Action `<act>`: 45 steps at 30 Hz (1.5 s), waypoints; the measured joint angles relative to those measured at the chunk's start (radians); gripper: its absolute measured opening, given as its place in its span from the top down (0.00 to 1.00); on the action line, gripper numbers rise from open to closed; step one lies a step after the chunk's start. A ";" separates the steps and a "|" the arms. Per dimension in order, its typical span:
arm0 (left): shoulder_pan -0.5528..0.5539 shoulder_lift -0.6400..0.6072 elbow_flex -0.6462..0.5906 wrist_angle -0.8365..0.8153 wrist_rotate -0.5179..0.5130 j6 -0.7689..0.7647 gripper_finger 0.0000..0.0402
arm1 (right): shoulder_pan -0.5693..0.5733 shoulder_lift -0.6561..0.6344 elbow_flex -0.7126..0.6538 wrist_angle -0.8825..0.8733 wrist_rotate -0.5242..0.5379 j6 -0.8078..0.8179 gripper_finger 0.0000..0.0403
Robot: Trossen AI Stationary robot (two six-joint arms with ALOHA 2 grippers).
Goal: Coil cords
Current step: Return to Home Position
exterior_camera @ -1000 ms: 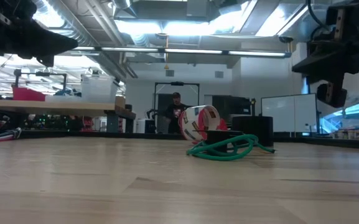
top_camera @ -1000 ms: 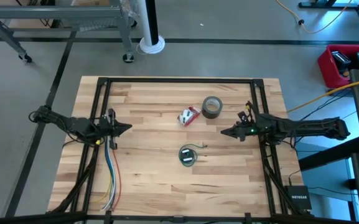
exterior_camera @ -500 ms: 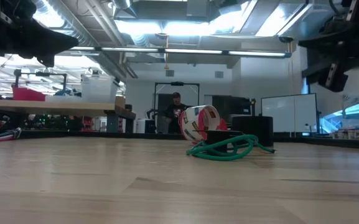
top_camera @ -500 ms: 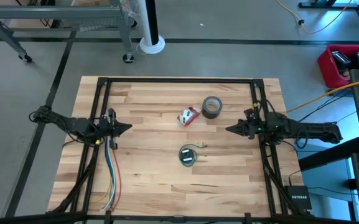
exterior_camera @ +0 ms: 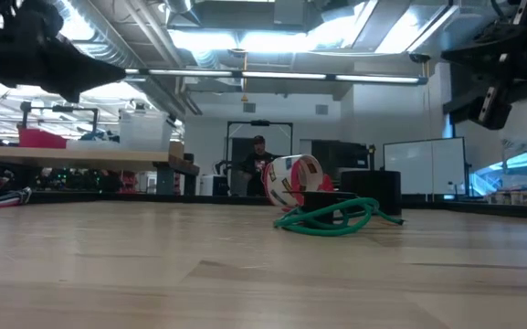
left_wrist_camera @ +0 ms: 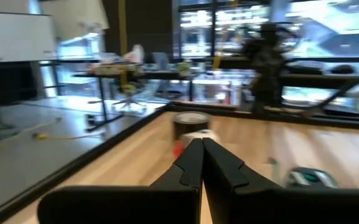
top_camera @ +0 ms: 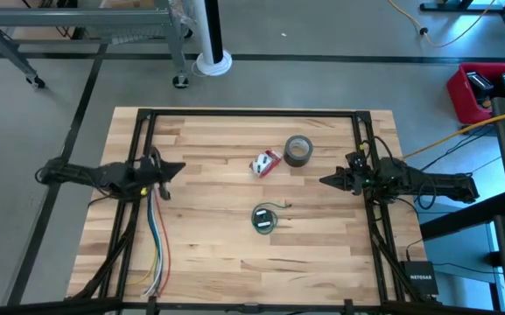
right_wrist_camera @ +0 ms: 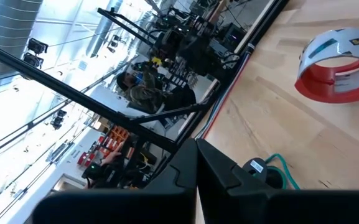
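Observation:
The cord (top_camera: pixel 263 219) lies as a small green-and-dark coil flat on the wooden table, near its middle; it also shows in the low view (exterior_camera: pixel 332 217) and in both wrist views (left_wrist_camera: pixel 307 177) (right_wrist_camera: pixel 267 171). My left gripper (top_camera: pixel 180 168) hovers shut over the table's left side, pointing level toward the right. My right gripper (top_camera: pixel 323 181) hovers shut over the right side, pointing level toward the left. Both are well clear of the cord, with nothing between their fingers (left_wrist_camera: pixel 201 149) (right_wrist_camera: pixel 196 149).
A grey tape roll (top_camera: pixel 298 150) and a red-and-white tape roll (top_camera: pixel 266 163) lie beyond the cord toward the far edge. Long green, yellow, red and white wires (top_camera: pixel 156 249) run along the left side. A black frame (top_camera: pixel 252 113) borders the table. A person (exterior_camera: pixel 258 164) stands in the room behind.
My right gripper has drawn back toward the table's right edge and risen, staying shut. My left gripper has swung a little toward the far edge, still shut. The cord has not moved.

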 joint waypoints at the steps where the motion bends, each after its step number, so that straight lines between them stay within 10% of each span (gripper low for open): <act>1: 0.027 0.000 0.000 0.000 0.000 0.000 1.00 | 0.000 0.000 0.000 0.000 0.000 0.000 0.99; 11: 0.225 0.000 0.000 0.000 -0.001 0.000 1.00 | 0.000 -0.017 0.000 -0.001 0.000 0.000 0.99; 45: 0.233 0.006 0.000 0.000 0.000 0.000 1.00 | 0.000 -0.097 -0.111 0.038 0.026 0.000 0.99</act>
